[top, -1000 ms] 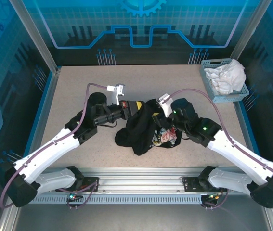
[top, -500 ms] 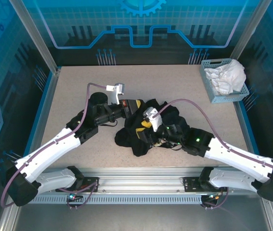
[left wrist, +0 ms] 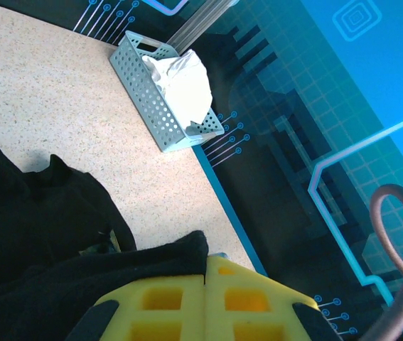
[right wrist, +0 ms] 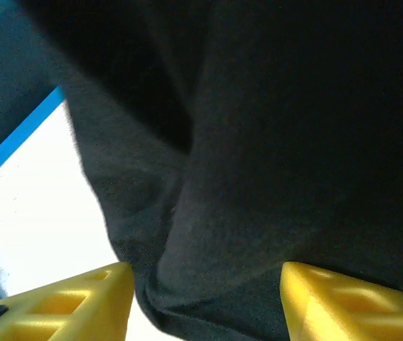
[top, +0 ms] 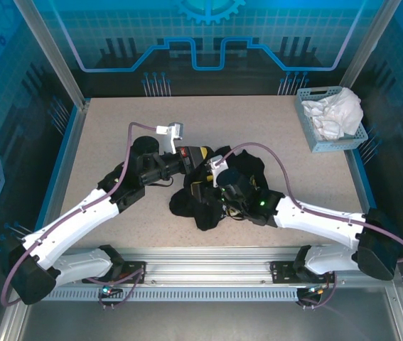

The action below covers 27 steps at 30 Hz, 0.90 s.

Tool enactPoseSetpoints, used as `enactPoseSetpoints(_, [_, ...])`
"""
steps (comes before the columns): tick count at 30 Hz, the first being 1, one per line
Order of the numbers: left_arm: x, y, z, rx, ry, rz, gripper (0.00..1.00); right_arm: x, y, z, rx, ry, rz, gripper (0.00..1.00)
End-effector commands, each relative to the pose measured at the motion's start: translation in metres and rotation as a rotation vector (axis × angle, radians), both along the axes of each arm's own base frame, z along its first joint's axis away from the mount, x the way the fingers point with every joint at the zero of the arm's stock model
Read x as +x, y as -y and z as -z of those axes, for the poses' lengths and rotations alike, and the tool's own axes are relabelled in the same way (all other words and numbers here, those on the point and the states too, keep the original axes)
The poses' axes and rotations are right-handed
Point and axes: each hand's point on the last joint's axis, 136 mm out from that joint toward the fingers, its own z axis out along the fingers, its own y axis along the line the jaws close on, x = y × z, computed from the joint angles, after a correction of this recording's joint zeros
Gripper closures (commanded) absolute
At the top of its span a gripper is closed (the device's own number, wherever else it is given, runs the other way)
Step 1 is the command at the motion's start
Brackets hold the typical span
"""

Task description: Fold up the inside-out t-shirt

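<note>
Top external | left gripper clamped together on a fold of the inside-out t-shirt, bunched mid table | right gripper jaws apart, buried in cloth | risk: closing grabs several layers, dragging the whole heap.

Inside-out t-shirt: black cloth, lying crumpled at mid-table.
It is sitting bunched in an uneven heap with folds overlapping. One dark lobe is spreading toward the near left, another is rising toward the far side, and a scrap of coloured print is showing near its middle.
</note>
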Motion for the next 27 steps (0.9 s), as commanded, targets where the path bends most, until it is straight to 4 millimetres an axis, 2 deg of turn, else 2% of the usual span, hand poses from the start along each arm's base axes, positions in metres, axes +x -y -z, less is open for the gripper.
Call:
enactPoseSetpoints(1, [-0.001, -0.003, -0.025, -0.038, 0.066, -0.012, 1.0, 0.022, 0.004, -0.009, 0.091, 0.007, 0.122, 0.43])
enactPoseSetpoints(3, [-0.001, -0.005, -0.025, -0.033, 0.069, -0.019, 1.0, 0.028, 0.008, -0.009, 0.102, 0.009, 0.137, 0.53])
enactPoseSetpoints(6, [0.0, -0.011, -0.025, -0.017, 0.077, -0.044, 1.0, 0.03, 0.016, -0.016, 0.103, 0.034, 0.105, 0.76])
enactPoseSetpoints(10, [0.008, -0.029, -0.023, 0.006, 0.087, -0.107, 1.0, 0.017, 0.019, -0.026, 0.138, 0.073, -0.096, 0.89])
enactPoseSetpoints(14, [0.02, -0.046, -0.016, 0.019, 0.065, -0.152, 1.0, 0.006, 0.028, -0.036, 0.189, 0.076, -0.255, 0.96])
enactPoseSetpoints(19, [0.03, -0.057, -0.005, 0.043, 0.042, -0.193, 1.0, -0.013, 0.03, -0.054, 0.23, 0.114, -0.415, 0.98])
enactPoseSetpoints(23, [0.035, -0.058, 0.005, 0.055, 0.02, -0.196, 1.0, -0.017, 0.031, -0.068, 0.303, 0.127, -0.487, 1.0])
enactPoseSetpoints(27, [0.033, -0.05, 0.011, 0.057, 0.01, -0.153, 1.0, -0.017, 0.027, -0.081, 0.368, 0.149, -0.54, 1.0])
